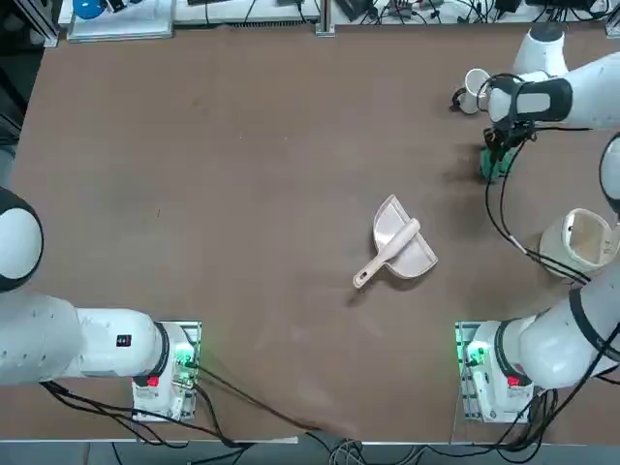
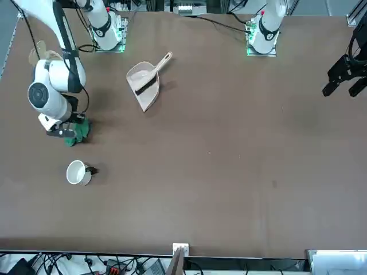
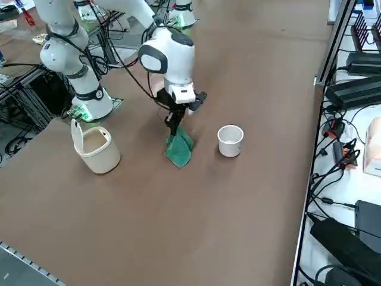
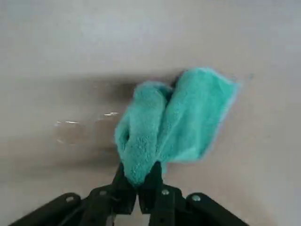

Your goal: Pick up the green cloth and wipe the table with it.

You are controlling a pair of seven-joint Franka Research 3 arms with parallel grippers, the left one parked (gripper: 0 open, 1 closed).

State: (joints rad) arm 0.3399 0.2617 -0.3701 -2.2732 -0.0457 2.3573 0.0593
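You have the pickup done: the right gripper (image 4: 137, 181) is clamped on the green cloth (image 4: 174, 123), which hangs near the white cup (image 3: 230, 140). Wiping the table (image 1: 242, 174) remains.

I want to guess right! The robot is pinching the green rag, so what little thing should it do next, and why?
Probably slide it sideways across the table. The right gripper is shut on the green cloth, whose bottom seems to reach the tabletop. Best sweep toward the open brown surface, away from the white cup beside it.
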